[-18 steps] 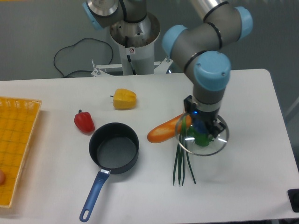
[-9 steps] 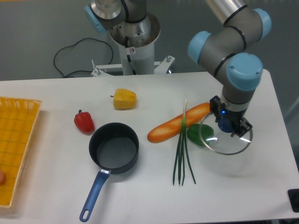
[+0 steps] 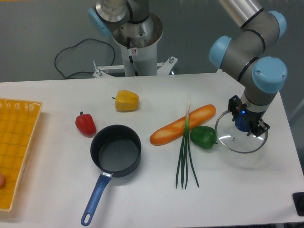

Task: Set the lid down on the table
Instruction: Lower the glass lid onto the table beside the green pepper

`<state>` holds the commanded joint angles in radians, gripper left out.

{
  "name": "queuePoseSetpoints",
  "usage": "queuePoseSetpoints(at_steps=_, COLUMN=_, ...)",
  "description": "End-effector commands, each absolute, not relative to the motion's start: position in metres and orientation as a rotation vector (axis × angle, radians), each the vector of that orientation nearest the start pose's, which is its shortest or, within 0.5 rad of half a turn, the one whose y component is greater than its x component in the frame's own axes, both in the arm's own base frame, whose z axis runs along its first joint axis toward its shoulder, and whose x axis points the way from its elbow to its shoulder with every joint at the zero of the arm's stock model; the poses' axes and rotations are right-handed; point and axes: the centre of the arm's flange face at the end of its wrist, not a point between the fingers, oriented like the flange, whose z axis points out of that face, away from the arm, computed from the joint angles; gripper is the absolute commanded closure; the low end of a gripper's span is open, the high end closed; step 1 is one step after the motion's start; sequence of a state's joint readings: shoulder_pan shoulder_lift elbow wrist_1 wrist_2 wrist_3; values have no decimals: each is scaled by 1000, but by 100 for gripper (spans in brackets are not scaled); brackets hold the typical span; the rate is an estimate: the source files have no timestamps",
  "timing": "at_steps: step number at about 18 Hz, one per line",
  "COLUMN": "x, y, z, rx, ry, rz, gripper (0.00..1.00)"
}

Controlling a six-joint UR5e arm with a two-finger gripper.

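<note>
Glass is what I have in the pincer [image 3: 247,124]: the lid [image 3: 241,138] hangs directly beneath it at the right side of the worktop [image 3: 142,194], and the fingers are clamped on its dark blue centre knob. I see the disc lying roughly flat, knob upward, so being round it has no long axis to speak of. Its rim is not touching the white surface but is held clear above it. Its left edge is just beside the green pepper [image 3: 204,137].

For containers, the dark saucepan [image 3: 115,151] sits well apart to the left, uncovered, with nothing in it, its blue handle running toward the front edge. At the far left the yellow woven tray [image 3: 16,142] holds something small and reddish at the picture's border, too cropped for me to name.
</note>
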<state>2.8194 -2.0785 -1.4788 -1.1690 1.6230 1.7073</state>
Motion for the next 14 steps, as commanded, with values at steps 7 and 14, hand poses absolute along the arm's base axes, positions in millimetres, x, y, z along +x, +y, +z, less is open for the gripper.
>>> queuePoseSetpoints(at_steps=7, x=-601, y=320, z=254, rx=-3119, ry=698, rz=-15, gripper=51)
queuePoseSetpoints(at_steps=14, x=-605, y=317, z=244, rx=-3122, ry=689, rz=-30, gripper=51)
